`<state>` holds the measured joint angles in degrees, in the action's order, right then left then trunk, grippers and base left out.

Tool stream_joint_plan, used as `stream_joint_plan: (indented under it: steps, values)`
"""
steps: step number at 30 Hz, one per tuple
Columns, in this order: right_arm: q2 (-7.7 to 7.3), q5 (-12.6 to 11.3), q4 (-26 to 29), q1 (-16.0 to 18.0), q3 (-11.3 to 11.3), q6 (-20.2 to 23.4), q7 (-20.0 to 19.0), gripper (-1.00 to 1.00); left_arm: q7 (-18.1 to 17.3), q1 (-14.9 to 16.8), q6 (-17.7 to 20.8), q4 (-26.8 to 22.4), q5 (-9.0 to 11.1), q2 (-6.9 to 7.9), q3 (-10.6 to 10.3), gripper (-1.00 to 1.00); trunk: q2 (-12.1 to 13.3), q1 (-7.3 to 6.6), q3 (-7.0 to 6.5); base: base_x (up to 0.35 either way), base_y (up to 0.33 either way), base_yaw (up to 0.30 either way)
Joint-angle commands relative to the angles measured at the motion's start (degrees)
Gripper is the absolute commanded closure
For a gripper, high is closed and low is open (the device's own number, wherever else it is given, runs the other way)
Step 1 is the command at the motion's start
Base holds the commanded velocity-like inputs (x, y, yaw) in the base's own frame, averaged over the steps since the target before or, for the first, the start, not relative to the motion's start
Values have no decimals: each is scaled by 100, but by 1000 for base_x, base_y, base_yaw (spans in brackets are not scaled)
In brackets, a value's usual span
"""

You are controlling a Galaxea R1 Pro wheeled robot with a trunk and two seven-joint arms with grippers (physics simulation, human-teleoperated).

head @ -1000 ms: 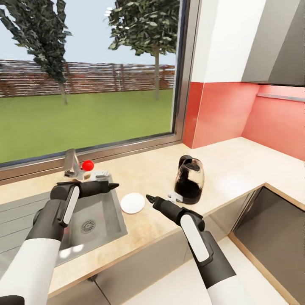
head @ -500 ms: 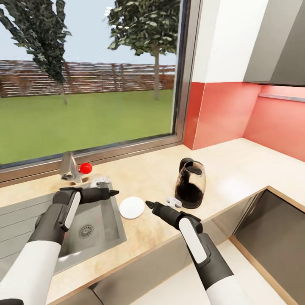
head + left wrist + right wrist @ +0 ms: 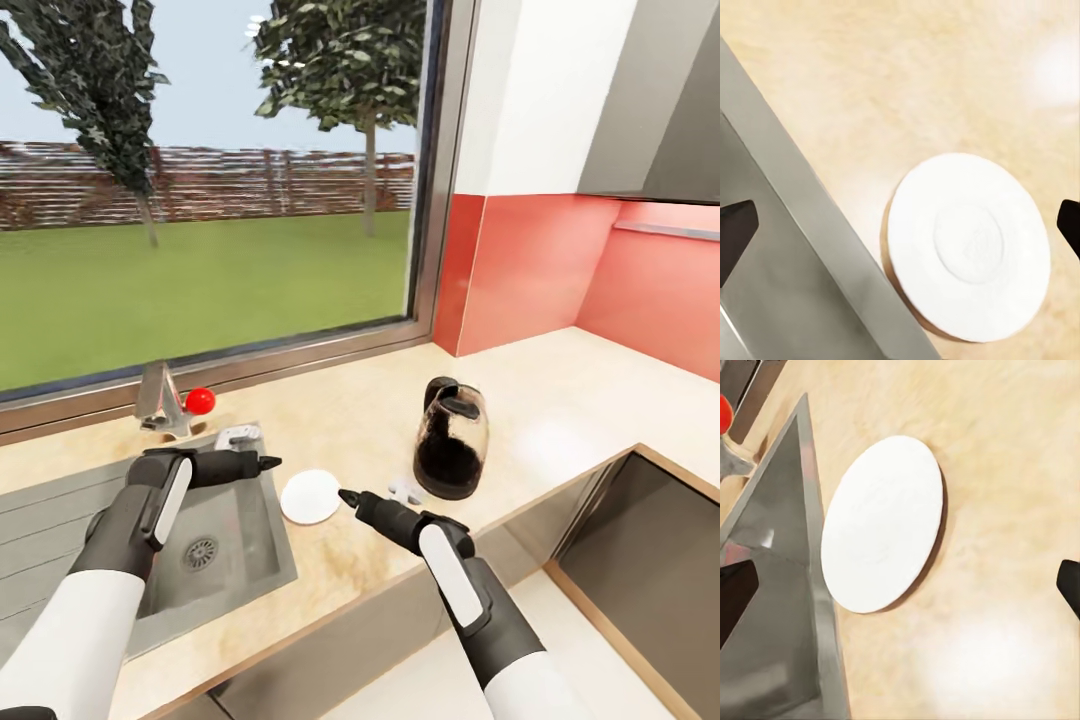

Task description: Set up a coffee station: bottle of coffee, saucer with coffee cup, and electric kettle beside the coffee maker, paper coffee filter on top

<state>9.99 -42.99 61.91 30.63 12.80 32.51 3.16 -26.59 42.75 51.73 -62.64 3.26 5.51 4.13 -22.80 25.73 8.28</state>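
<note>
The saucer point(image 3: 310, 497) is lying flat on the beige countertop point(image 3: 560, 400), just beside the sink point(image 3: 215, 555) rim, and both arms are pointing in at it. The left gripper point(image 3: 272, 463) is hanging over the sink's corner, near the saucer; the right gripper point(image 3: 346, 495) is hovering just beside the saucer's other edge, not touching it. From the head camera both tips are reading as one dark point, but the wrist cameras are showing fingertips point(image 3: 735, 232) far apart at the picture edges, so both pincers are released, holding nothing. The electric kettle point(image 3: 449, 442), dark glass with a black lid, is standing upright on the counter beyond the right arm, a small white piece point(image 3: 405, 489) lying at its base. Behind the sink, a tap point(image 3: 160, 402) with a red knob point(image 3: 200, 401) is sitting under the window. The right wrist camera is catching that red knob point(image 3: 724, 414) along with the saucer point(image 3: 882, 553); the left wrist camera is showing the saucer point(image 3: 969, 245) close up against the steel sink rim point(image 3: 817, 247).
</note>
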Motion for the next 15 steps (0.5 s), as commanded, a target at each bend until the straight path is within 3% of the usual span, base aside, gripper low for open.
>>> stream_joint_plan:
  steps: [1, 9, 13, 15]
  values:
    - [0, -41, -20, 5, 4, 19, -70, -100, 3, 5, 41, -3, 33, -3, 11, -100, -12, 5, 12, 61, 0, 0]
    - [0, -34, -338, 5, 19, 19, -161, -100, -18, 5, 38, 67, 42, -27, 16, -100, -12, 5, 12, 21, 0, 0]
    - [0, -34, -440, 5, 386, 17, -161, -100, -26, 5, 21, 294, 125, -32, 14, -100, -12, 5, 12, 239, 0, 0]
    - [0, -39, -451, 5, 541, 13, -155, -100, -25, 5, 14, 326, 273, -29, 16, -100, -12, 5, 12, 128, 0, 0]
